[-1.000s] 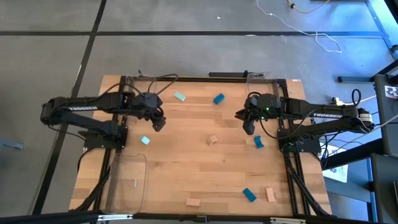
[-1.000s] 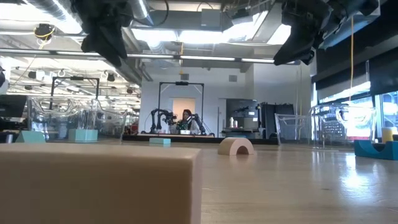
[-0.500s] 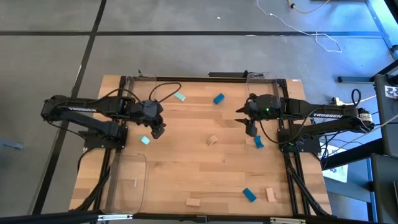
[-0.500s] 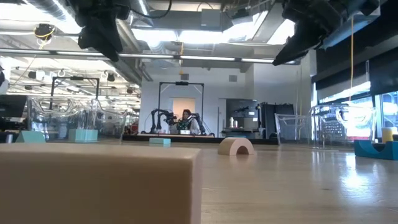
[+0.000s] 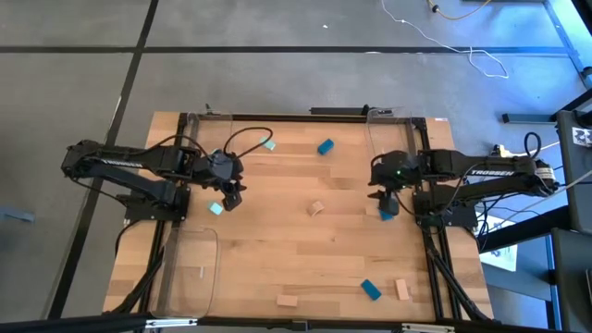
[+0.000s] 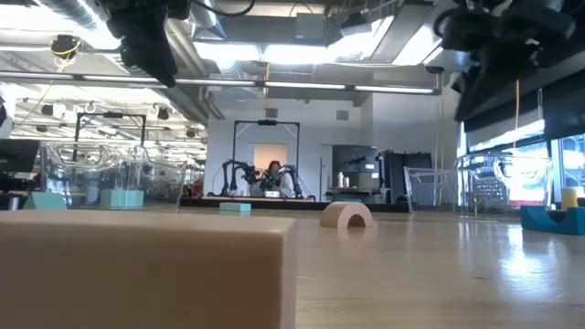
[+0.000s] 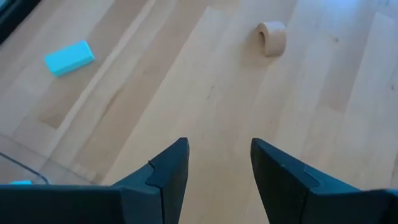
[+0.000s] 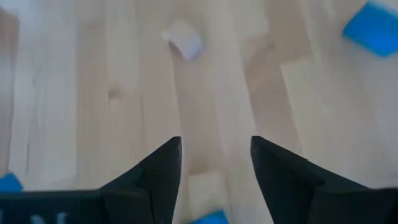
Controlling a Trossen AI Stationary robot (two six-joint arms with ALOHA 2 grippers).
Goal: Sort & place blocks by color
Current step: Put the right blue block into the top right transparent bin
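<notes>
Your right gripper (image 5: 386,201), jaws apart and empty at the frame's right, could nudge the blue block (image 5: 386,213) sideways if lowered off-centre.

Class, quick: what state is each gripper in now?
Left gripper: open, holding nothing.
Right gripper: open, holding nothing.

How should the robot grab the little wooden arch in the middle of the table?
The wooden arch sits alone on the table with bare wood all around. It's probably best to come straight down from above and pinch its two flat faces, since the rounded back could slip between the fingers. The left gripper and right gripper are both open and empty.
</notes>
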